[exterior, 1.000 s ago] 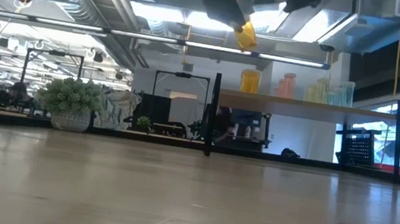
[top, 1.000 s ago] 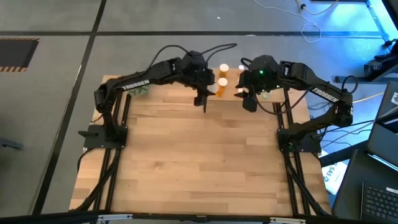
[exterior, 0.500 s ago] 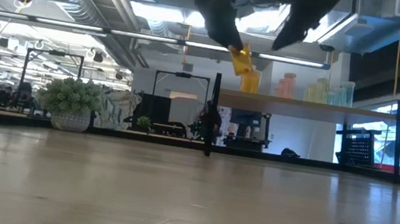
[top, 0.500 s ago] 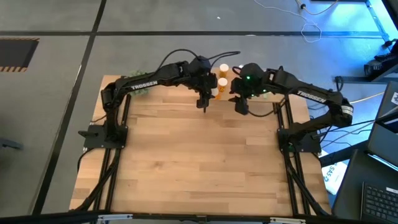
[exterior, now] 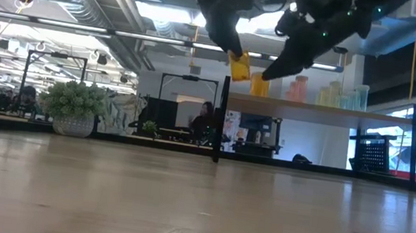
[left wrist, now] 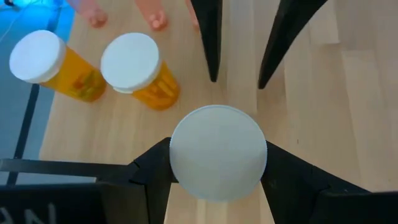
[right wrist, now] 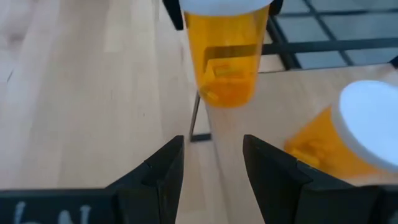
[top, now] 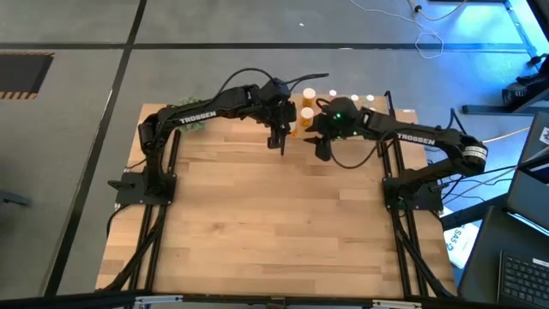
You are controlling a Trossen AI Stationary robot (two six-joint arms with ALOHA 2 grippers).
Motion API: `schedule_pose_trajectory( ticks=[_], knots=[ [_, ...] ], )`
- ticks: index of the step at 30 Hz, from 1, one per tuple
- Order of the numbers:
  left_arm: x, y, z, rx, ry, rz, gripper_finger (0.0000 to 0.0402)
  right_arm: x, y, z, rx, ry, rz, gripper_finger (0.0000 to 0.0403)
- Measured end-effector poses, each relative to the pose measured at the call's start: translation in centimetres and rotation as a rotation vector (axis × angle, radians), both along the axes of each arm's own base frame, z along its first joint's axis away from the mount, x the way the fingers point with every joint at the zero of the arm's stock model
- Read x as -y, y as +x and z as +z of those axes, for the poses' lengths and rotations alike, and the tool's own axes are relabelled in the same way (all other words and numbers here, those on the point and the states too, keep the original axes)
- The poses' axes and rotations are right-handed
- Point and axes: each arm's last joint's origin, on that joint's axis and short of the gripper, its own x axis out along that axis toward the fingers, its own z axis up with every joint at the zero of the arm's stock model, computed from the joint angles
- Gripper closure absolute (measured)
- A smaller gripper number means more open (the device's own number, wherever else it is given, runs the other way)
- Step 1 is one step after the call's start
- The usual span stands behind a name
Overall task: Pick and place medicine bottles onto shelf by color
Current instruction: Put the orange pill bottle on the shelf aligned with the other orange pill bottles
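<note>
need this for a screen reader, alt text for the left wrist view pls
The left claw grips a white-capped bottle above the wooden shelf. Two orange bottles with white caps stand on the shelf beyond it, and the right claw's dark fingers point down nearby.

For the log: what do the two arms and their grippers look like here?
Both arms are dark and jointed, with white TROSSEN lettering and black cables looping overhead. The left gripper has broad black fingers; the right gripper matches, and that arm shows a small green light at the wrist.

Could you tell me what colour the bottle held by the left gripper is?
Orange bottle with a white cap, clearest in the right wrist view.
</note>
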Motion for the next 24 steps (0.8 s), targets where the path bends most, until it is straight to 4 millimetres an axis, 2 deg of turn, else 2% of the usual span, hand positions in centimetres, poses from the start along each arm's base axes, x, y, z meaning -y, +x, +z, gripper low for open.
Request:
schedule_pose_trajectory(
  ticks=[9, 24],
  knots=[
    [0.0, 0.0, 0.0, -0.001, 0.001, 0.002, 0.0206, 0.2, 0.1, -1.3, 0.054, -0.091, -0.040, 0.0234],
    [0.0, 0.0, 0.0, -0.001, 0.000, 0.003, 0.0206, 0.8, 0.1, -1.0, 0.066, -0.161, -0.089, 0.0234]
  ],
)
